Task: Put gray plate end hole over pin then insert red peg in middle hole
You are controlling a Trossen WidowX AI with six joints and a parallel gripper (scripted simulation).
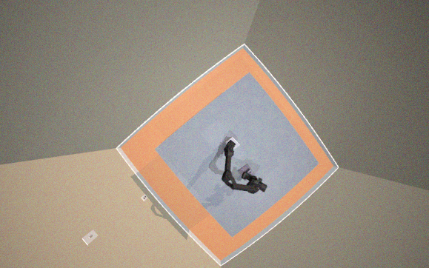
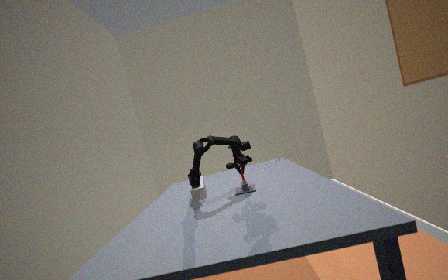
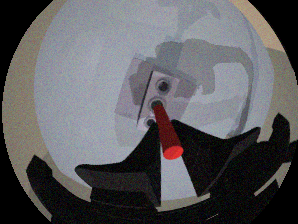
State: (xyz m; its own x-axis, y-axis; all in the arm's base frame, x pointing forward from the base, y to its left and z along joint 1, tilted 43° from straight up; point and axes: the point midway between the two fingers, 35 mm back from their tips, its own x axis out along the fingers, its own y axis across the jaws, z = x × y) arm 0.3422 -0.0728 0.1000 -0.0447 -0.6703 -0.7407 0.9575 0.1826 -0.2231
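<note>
My gripper (image 2: 241, 172) (image 3: 164, 124) is shut on the red peg (image 2: 242, 175) (image 3: 167, 136). The peg points down, and its lower end is at the middle hole of the gray plate (image 3: 151, 95) in the wrist view. How far it is inside, if at all, cannot be told. The plate looks flat on the base (image 2: 251, 189) (image 3: 126, 103). One end hole shows beyond the peg tip; the other is beside my left finger, partly hidden. The pin cannot be made out clearly.
The base stands on the blue-gray table (image 1: 213, 122) (image 2: 323, 209). The arm's white mount (image 2: 198, 191) is left of the base in the exterior view. The arm arches above the table between them, and its shadow falls around the base.
</note>
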